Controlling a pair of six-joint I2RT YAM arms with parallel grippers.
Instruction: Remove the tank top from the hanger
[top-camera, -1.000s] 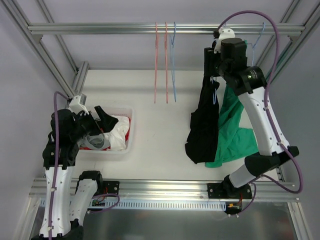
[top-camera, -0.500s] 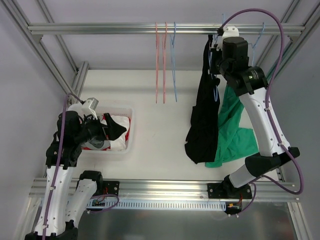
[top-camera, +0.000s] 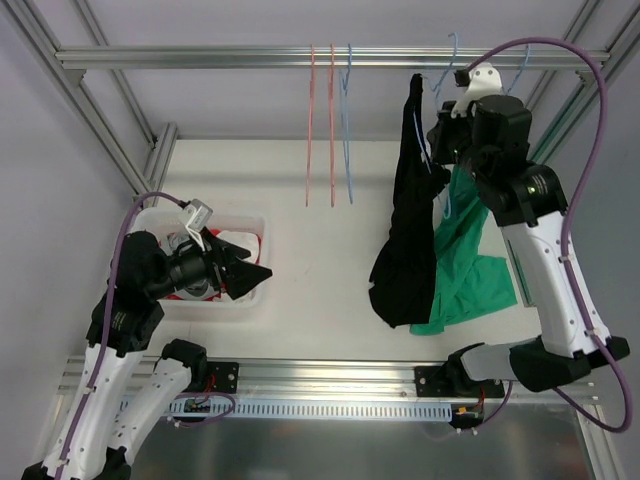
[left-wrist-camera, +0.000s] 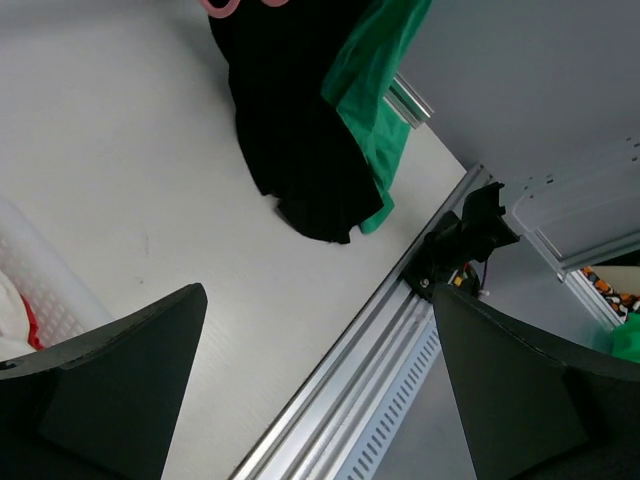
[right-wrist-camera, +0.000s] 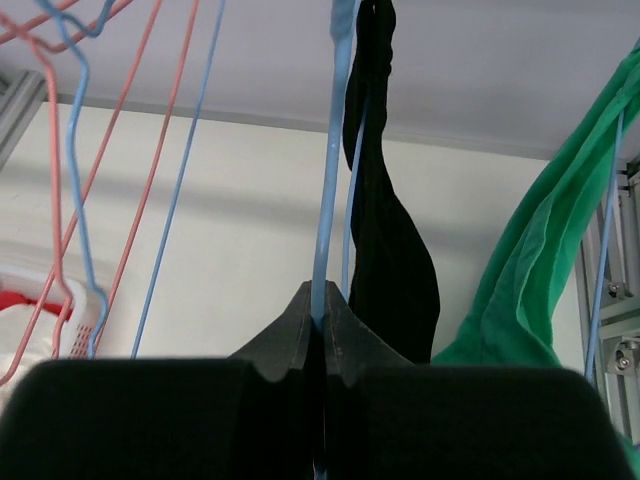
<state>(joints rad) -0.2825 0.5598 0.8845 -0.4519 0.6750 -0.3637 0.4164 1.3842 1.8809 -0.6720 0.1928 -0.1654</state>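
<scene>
The black tank top (top-camera: 404, 235) hangs long and narrow from a light-blue hanger (top-camera: 446, 198) at the right, its hem close to the table. My right gripper (top-camera: 438, 150) is shut on the hanger's wire beside the garment's top. In the right wrist view the jaws (right-wrist-camera: 322, 305) pinch the blue hanger (right-wrist-camera: 328, 180), with the tank top (right-wrist-camera: 385, 230) just behind it. My left gripper (top-camera: 246, 272) is open and holds nothing, off the bin's right end. Its wrist view looks between its fingers (left-wrist-camera: 318, 295) at the tank top (left-wrist-camera: 290, 130) across the table.
A green garment (top-camera: 465, 270) hangs right of the tank top, touching it. Two pink hangers (top-camera: 310, 130) and a blue one (top-camera: 347, 130) hang bare from the top rail (top-camera: 200, 57). A white bin (top-camera: 215, 298) with clothes sits at the left. Aluminium frame posts run along both sides.
My right gripper has shut on the blue hanger and moved a little up with it. My left arm has swung right, its open gripper now past the bin's right end.
</scene>
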